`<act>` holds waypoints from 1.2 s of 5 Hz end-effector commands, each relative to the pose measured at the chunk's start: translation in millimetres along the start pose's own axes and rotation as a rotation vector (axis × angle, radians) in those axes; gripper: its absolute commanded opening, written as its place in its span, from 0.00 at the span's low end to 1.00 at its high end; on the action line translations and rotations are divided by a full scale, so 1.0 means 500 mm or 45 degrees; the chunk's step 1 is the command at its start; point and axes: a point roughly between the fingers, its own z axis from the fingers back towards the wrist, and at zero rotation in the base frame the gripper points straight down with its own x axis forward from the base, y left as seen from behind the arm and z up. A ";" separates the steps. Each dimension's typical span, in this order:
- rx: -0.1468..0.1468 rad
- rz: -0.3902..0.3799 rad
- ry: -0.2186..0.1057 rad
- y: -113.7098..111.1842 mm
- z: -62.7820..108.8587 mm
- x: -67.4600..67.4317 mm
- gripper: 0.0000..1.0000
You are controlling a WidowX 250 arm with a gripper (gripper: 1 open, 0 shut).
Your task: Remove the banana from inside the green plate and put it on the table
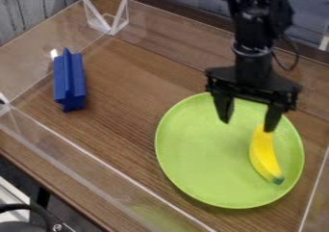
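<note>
Arm comes in from the top right of the view, black, jointed, with cable along it. The wrist drops nearly vertical, so the gripper [253,113] points straight down at the work surface.

No brand, label or writing can be read anywhere in this view.

Gripper: black, two fingers [226,109] hanging from a wide crossbar. Jaws stand spread wide, released, with nothing between them. No contact with any object can be made out; the fingertips appear to sit a little above the surface below, though the height is hard to judge from this angle.

The banana [266,154] lies just below and slightly right of the gripper as seen here, its upper tip close under the right-hand fingertip. Whether that tip is touched cannot be told; it looks apart. The banana is yellow, curved, dark at its lower end, and rests flat, lengthwise toward the camera.

The green plate [193,154] sits beneath the gripper, which hangs over its far rim area. The banana is inside the plate, on the plate's right half.

The table [141,77], dark wood grain, extends to the left of and behind the gripper. A blue block [68,80] lies well apart to the left. Clear acrylic walls [77,173] border the table; a clear angled piece [106,17] stands far to the upper left.
</note>
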 end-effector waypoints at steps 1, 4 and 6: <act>-0.021 -0.008 -0.051 -0.032 0.003 0.002 1.00; -0.018 -0.016 -0.065 -0.067 -0.052 -0.002 1.00; -0.013 -0.024 -0.079 -0.076 -0.058 -0.002 1.00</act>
